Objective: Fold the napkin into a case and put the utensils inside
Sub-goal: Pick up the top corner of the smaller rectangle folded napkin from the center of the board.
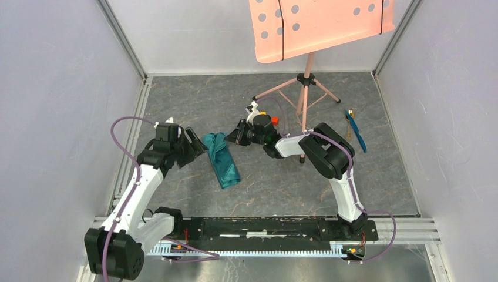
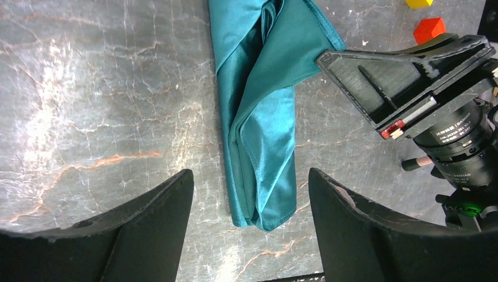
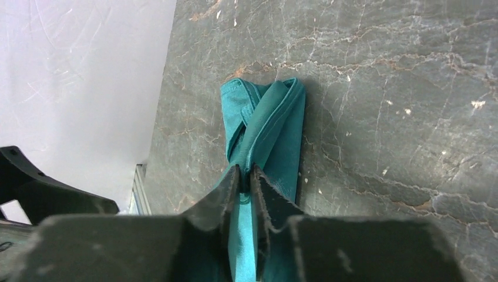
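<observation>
The napkin [image 1: 222,158], teal-green cloth, lies on the table folded into a slim strip, a case shape. My right gripper [image 3: 246,173] is shut on a fold of the cloth at the strip's far end; it also shows in the top view [image 1: 232,137] and in the left wrist view [image 2: 387,73], at the cloth's corner. My left gripper [image 1: 198,145] is open and empty, just left of the strip. In the left wrist view the strip's end [image 2: 264,176] lies ahead, between the spread jaws. The utensils [image 1: 355,130], a thin blue piece and a golden-bowled one, lie at the far right.
A pink music stand [image 1: 305,88] stands on a tripod behind the right arm, with its perforated tray [image 1: 317,23] overhead. A red cube [image 2: 428,29] and a yellow cube [image 2: 418,3] sit beyond the right gripper. Grey walls close in both sides.
</observation>
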Action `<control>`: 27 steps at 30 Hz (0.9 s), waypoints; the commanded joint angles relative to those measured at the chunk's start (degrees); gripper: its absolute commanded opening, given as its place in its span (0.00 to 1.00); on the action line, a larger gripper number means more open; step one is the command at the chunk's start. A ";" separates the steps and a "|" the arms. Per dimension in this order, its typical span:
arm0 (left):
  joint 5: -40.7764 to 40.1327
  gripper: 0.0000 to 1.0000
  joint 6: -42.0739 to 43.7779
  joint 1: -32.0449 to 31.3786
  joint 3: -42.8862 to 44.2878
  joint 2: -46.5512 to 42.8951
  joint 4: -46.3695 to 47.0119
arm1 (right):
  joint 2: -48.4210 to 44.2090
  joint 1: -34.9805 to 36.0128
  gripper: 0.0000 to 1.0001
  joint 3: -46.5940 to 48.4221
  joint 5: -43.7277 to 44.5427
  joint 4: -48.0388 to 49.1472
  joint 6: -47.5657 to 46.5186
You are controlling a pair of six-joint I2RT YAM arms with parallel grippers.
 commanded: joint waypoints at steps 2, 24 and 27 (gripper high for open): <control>-1.37 0.79 8.53 0.97 8.06 6.59 -3.22 | -0.05 0.15 0.06 4.85 -0.20 -3.60 -5.84; -2.96 0.45 20.22 0.65 29.69 40.81 -0.99 | 5.07 0.50 0.00 24.24 -2.64 -28.25 -24.30; -2.78 0.43 24.31 -0.72 31.17 44.26 1.11 | 5.50 0.41 0.00 24.64 -3.14 -28.03 -24.09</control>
